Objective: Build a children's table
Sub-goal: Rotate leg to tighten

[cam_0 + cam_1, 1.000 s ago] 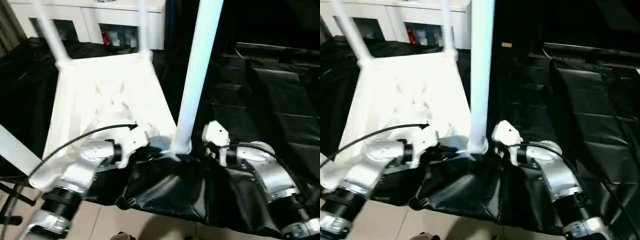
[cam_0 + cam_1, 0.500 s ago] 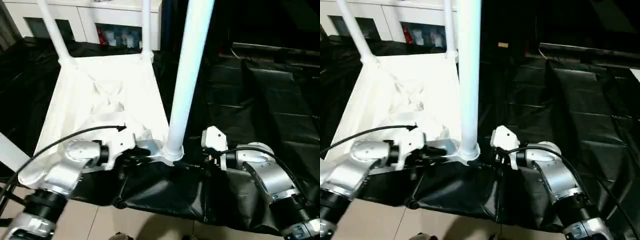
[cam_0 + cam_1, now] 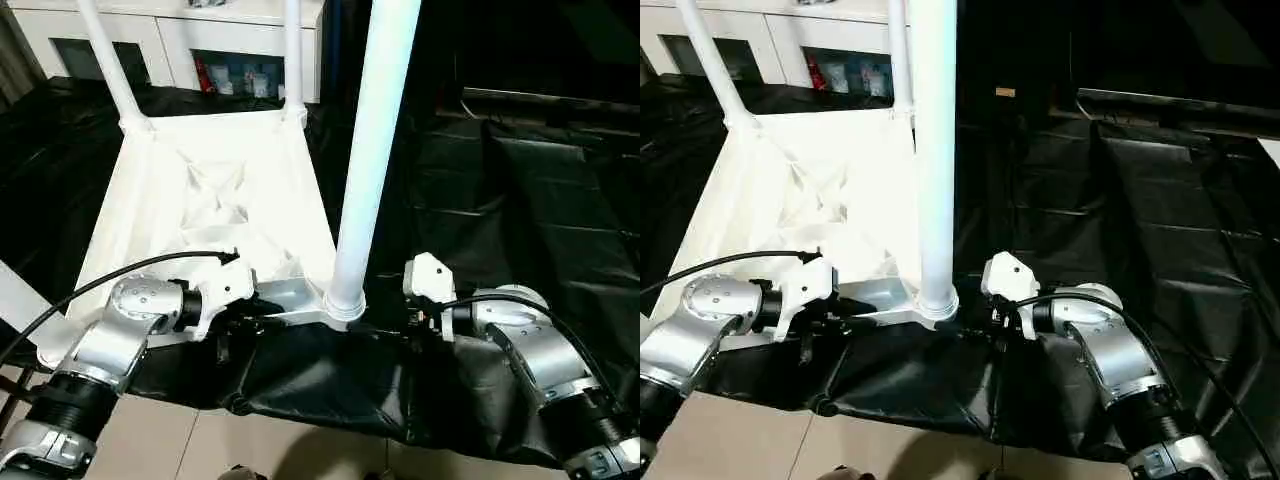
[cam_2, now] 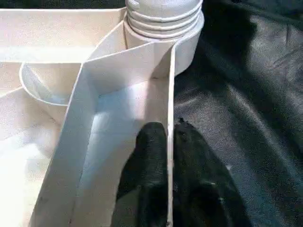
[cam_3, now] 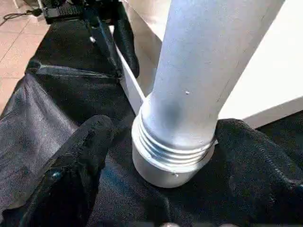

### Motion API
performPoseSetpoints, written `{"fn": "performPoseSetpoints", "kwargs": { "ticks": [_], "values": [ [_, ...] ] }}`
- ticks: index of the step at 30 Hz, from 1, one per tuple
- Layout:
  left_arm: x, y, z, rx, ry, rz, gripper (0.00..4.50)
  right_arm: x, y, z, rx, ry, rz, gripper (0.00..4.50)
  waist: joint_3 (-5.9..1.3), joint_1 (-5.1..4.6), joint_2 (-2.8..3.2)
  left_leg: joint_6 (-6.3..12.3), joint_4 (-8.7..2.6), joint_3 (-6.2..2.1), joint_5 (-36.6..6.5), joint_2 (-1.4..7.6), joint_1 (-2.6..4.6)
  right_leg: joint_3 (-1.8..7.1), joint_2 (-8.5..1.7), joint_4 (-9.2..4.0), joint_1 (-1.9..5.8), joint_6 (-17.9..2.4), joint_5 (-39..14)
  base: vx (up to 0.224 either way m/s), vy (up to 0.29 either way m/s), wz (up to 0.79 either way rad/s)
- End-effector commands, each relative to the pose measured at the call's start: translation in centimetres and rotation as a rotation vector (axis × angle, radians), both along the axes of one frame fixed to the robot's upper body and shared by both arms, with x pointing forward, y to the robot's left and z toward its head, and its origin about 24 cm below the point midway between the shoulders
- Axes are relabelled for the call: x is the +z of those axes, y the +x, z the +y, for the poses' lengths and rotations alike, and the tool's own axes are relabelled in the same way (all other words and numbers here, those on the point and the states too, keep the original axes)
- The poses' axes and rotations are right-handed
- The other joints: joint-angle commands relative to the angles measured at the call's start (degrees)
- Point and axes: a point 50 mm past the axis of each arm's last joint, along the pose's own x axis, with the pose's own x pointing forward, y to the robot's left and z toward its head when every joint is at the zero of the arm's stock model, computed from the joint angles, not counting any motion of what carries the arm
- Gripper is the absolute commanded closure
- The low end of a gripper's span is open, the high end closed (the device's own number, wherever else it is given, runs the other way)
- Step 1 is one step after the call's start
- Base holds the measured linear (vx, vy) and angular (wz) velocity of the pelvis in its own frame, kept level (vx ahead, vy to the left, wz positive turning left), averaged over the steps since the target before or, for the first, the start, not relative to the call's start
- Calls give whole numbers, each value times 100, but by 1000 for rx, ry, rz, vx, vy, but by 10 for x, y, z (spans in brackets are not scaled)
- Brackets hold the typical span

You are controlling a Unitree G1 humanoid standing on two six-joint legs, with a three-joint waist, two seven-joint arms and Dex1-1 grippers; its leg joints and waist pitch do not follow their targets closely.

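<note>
Left claw (image 4: 169, 156): fingers pinched on the near rim wall of the upturned tabletop (image 3: 215, 200), just left of the near-right leg (image 3: 372, 150). Right claw (image 5: 156, 156): spread wide either side of that leg's threaded base, gripping nothing. That leg stands nearly upright, so appears seated. Black sheeting (image 3: 520, 200) right lies free; cabinet (image 3: 200, 30) stands far.

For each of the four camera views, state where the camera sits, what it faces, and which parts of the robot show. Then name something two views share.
Left eye, right eye: head, looking down at the upturned tabletop; both silver forearms show.
Left wrist: along the left gripper, whose fingers pinch the tabletop's thin edge wall.
Right wrist: along the right gripper, whose fingers stand either side of the near leg.
Shared: both wrist views show the near leg's threaded base in its corner socket.
</note>
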Motion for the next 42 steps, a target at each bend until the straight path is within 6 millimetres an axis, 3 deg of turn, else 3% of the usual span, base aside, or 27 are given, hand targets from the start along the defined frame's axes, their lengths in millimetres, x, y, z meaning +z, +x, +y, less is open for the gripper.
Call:
{"fn": "performPoseSetpoints", "kwargs": {
  "ticks": [1,3,9,18,30,34,35,42],
  "values": [
    [-7,-3,4,3,23,52,436,4,0,6,44,17,-9,66,-326,31,36,185,-406,-71,-1294,207,57,202,-310,-311,258,-1485,-799,0,0,0],
    [-7,-3,4,11,8,58,445,6,1,8,47,28,-3,66,-326,30,35,192,-404,-69,-1292,205,56,201,-311,-308,263,-1498,-793,0,0,0],
    [-9,-3,5,5,12,72,450,7,6,14,54,45,21,5,-309,19,24,193,-419,-73,-1382,216,57,199,-319,-323,252,-1486,-997,0,0,0],
    [-10,-5,7,-1,20,85,450,6,16,24,49,24,-3,5,-313,21,20,183,-410,-64,-1255,208,59,205,-320,-305,254,-1501,-868,0,0,0],
    [-8,-3,8,0,25,85,450,3,24,28,56,32,36,114,-327,31,38,184,-401,-57,-1223,213,62,195,-317,-284,258,-1578,-763,0,0,0],
    [-8,-3,8,-1,26,86,450,2,24,29,65,25,37,126,-327,36,37,171,-402,-55,-1233,214,66,201,-321,-288,257,-1557,-797,0,0,0],
    [-9,-3,7,-1,25,88,450,2,25,29,68,22,39,149,-329,35,31,181,-399,-55,-1198,212,62,199,-318,-279,259,-1567,-746,0,0,0],
    [-9,-5,8,-3,23,94,450,2,26,28,83,11,46,191,-301,32,29,193,-408,-53,-1257,215,59,202,-319,-294,246,-1552,-853,0,0,0]
  ]
}}
